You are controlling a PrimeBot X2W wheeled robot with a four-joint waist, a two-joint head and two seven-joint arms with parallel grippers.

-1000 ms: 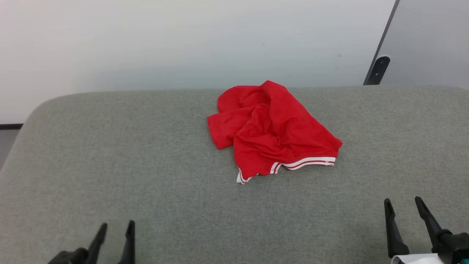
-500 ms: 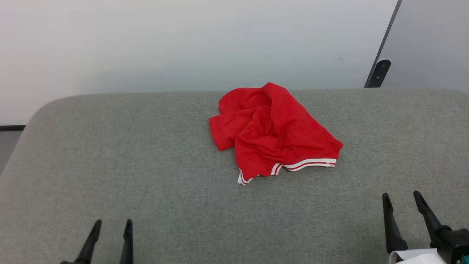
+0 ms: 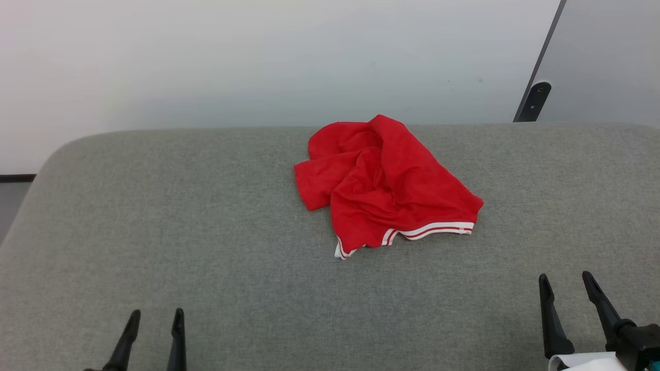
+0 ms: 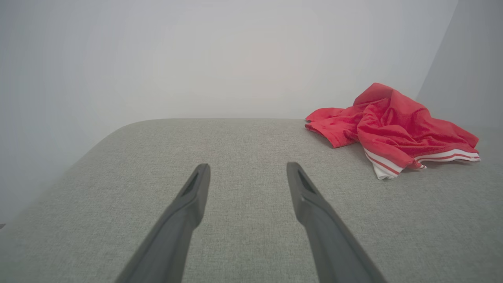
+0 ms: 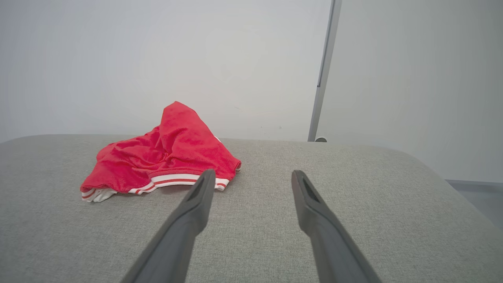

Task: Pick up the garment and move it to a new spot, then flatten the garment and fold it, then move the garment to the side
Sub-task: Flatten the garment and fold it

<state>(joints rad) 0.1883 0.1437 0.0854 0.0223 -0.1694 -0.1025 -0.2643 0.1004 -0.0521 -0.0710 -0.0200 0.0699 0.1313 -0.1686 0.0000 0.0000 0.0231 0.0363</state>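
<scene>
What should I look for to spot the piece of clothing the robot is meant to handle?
Start with the broad grey upholstered surface in front of the pale wall. Near its far edge, a little right of the middle, lies the garment, a crumpled heap. Its bright red, with a white red-striped band along the near hem, stands out against the grey.

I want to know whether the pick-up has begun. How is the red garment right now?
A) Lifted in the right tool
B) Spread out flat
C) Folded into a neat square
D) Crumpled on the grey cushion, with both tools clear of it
D: the garment lies bunched on the grey cushion, with the left tool and the right tool open and well apart from it.
</scene>
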